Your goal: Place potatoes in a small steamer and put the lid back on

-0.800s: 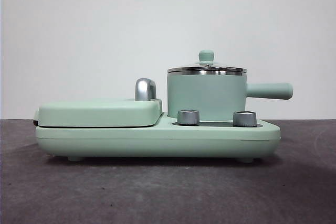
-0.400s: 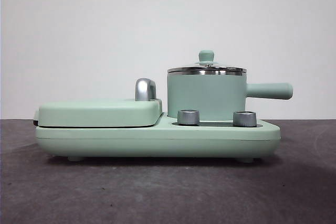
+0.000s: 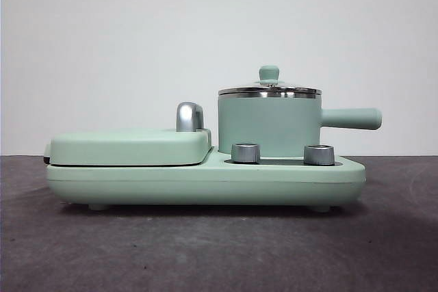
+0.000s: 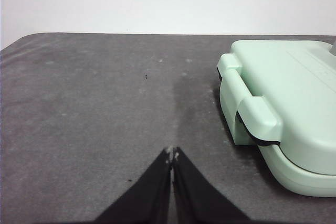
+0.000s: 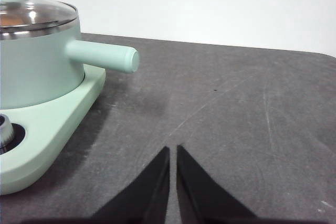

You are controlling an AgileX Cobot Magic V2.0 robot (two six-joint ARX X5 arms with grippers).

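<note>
Change since earlier: nothing has moved in the front view; steamer, lid and griddle sit just as they did a second ago, and no arm shows there.
Left hand (image 4: 172, 153): jaws together, tips touching, empty, low over bare dark counter (image 4: 94, 108).
Right hand (image 5: 173, 150): jaws nearly together with only a thin slit between them, empty, low over the counter.
Small steamer (image 3: 269, 126): upright on the mint-green base (image 3: 205, 182), well apart from the right hand; its straight side handle (image 5: 102, 56) points out toward the open counter ahead of that hand.
Lid (image 3: 269, 89): seated flat on the steamer's steel rim, green knob (image 3: 269, 72) on top; untouched by either hand.
Potatoes (image 5: 23, 18): an orange-brown mass shows dimly through the glass of the lid in the right wrist view, inside the steamer.
Griddle (image 4: 283, 114): flat, closed, on the same base beside the steamer; its latch end lies near the left hand, apart from it.
Dials (image 3: 246, 153): two steel ones on the base, in front of the steamer.
</note>
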